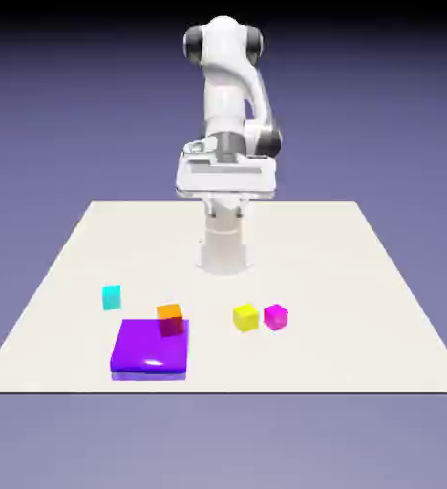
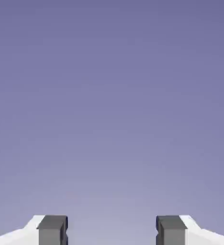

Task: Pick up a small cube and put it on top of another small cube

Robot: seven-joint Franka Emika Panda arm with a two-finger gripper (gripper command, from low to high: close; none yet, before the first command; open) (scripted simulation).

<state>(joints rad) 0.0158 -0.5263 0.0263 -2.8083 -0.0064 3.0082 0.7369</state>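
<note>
The pink cube (image 1: pixel 276 317) sits on the pale table (image 1: pixel 313 258), toward the near edge and right of the middle in the exterior view. The yellow cube (image 1: pixel 246 318) is just beside it, on the exterior view's left. Farther left, the orange cube (image 1: pixel 170 319) is at the back right part of the flat purple block (image 1: pixel 151 350), and the cyan cube (image 1: pixel 112 297) lies on the table behind the block's left side. The robot arm (image 1: pixel 225 95) stands at the far side, its gripper (image 2: pixel 112 230) raised well apart from the cubes. In the hand view the two fingertips are spread wide, with only blue-violet backdrop (image 2: pixel 112 110) between and beyond them.
</note>
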